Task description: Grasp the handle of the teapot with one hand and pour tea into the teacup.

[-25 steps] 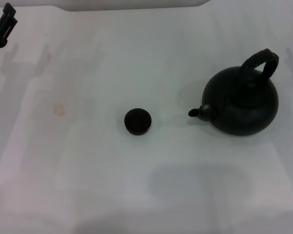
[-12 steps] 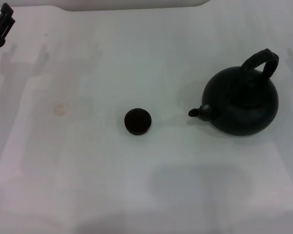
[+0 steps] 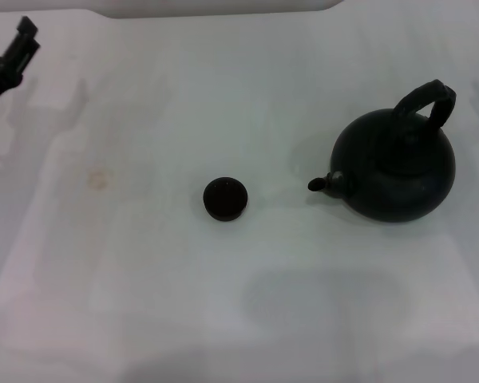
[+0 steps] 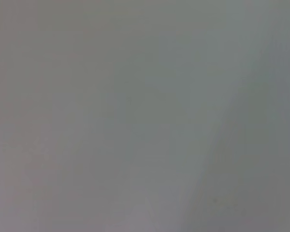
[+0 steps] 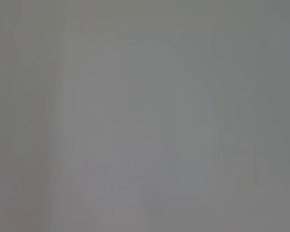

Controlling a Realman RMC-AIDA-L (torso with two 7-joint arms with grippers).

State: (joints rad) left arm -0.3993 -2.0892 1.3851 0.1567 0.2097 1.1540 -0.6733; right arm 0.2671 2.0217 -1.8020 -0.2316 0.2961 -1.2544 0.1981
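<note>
The white table (image 3: 223, 303) fills the head view, and both wrist views show only a plain grey surface with nothing to recognise on it.

The teapot (image 3: 395, 163) is the biggest thing on the table. It stands upright, far away from the left gripper (image 3: 16, 49), on the opposite side of the table from it. Its short spout (image 3: 319, 183) points back toward the side where that gripper is. The handle (image 3: 425, 102) makes an arch over the top of the teapot, on the part of the pot that is farthest from the gripper. Nothing touches the handle.

The left gripper is at the far left edge of the table, high in the head view, and only a small dark part of it is visible. It holds nothing, and it is well apart from both task things. Its fingers stand wide. The right gripper does not appear in any view.

The teacup (image 3: 225, 198) is the smallest thing. It sits on the table between the left gripper and the teapot, a little closer to the teapot. It is apart from the spout, with bare table between them.
</note>
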